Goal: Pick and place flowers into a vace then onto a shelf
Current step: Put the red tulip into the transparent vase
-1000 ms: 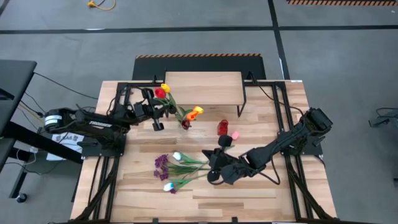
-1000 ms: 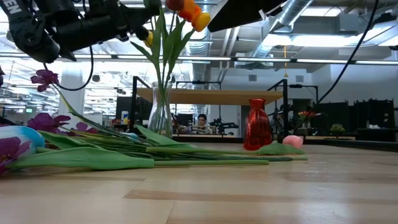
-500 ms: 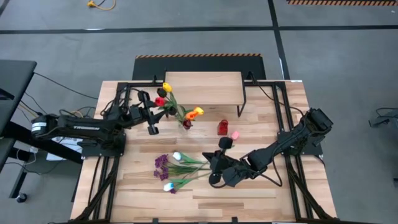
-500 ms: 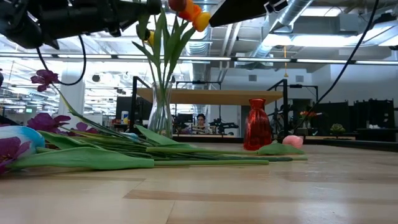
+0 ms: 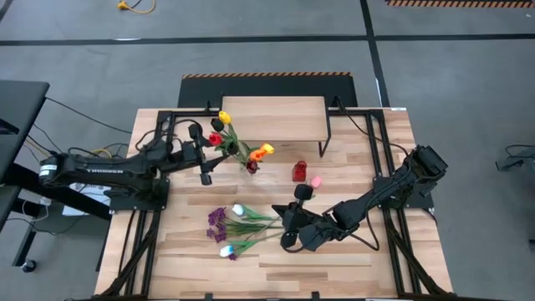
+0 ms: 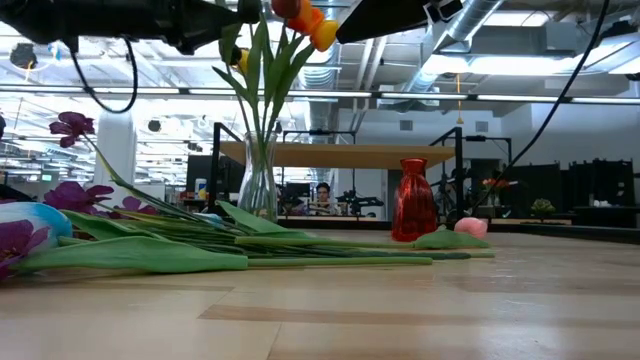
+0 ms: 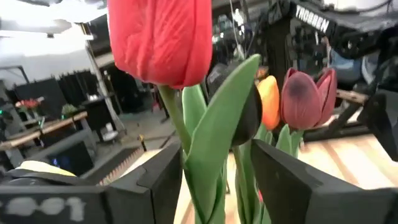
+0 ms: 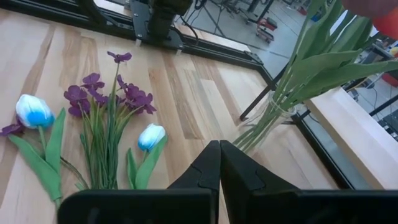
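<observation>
Tulips already stand in the clear glass vase [image 5: 250, 165], which sits on the bench a little in from the far edge, just in front of the shelf [image 5: 272, 110]: a red one [image 5: 215, 139], a yellow one [image 5: 223, 118], an orange one [image 5: 265, 150] and a darker head among them. The left gripper [image 5: 206, 164] hangs just beside the vase on its left side, up among the blooms; in the left wrist view its fingers [image 7: 281, 180] stand apart on either side of the red tulip's stem and leaf without pressing on them, so this stem looks just delivered.

A good share of the job is left. Near the bench's front edge, left of centre, lie the unpicked flowers [image 5: 236, 226]: purple sprigs [image 8: 113, 99], blue-and-white tulips [image 8: 33, 111] and long green leaves. A small red vase [image 5: 299, 171] stands near the middle of the bench with a pink bloom [image 5: 315, 181] just beside it. The right gripper [image 5: 288, 238] hovers well above the bench beside the loose flowers, toward the front edge, its fingers pressed together on nothing.

By my reading, the filling is perhaps halfway. The remaining stems must still go in, and no vase has yet gone onto the shelf, whose wooden top is bare.
</observation>
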Controlling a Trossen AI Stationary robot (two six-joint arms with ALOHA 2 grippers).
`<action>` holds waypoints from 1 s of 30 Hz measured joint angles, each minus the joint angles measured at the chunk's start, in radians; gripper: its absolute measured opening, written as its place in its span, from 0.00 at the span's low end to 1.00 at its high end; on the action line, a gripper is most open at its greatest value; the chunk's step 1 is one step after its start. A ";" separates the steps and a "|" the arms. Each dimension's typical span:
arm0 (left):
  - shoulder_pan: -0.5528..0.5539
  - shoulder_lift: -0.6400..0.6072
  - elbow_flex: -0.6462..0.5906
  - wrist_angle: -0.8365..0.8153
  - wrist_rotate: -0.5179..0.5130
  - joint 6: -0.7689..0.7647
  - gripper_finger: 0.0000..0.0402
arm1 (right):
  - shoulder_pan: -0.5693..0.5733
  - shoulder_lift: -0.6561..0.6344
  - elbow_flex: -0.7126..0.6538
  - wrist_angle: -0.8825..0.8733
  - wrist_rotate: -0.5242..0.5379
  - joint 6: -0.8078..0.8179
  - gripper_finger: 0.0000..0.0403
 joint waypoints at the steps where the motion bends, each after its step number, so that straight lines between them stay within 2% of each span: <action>1: -0.007 -0.006 0.017 -0.045 -0.017 0.005 0.46 | 0.000 0.000 0.000 0.000 0.000 0.000 0.00; 7: -0.054 -0.049 0.103 -0.290 -0.124 0.014 0.48 | 0.000 0.000 0.000 0.000 0.000 0.002 0.00; 12: -0.094 -0.087 0.145 -0.427 -0.189 0.001 0.49 | 0.000 0.000 0.000 0.000 -0.012 0.002 0.00; 30: -0.196 -0.190 0.184 -0.592 -0.369 0.002 0.49 | 0.000 0.000 0.000 -0.008 -0.049 0.018 0.00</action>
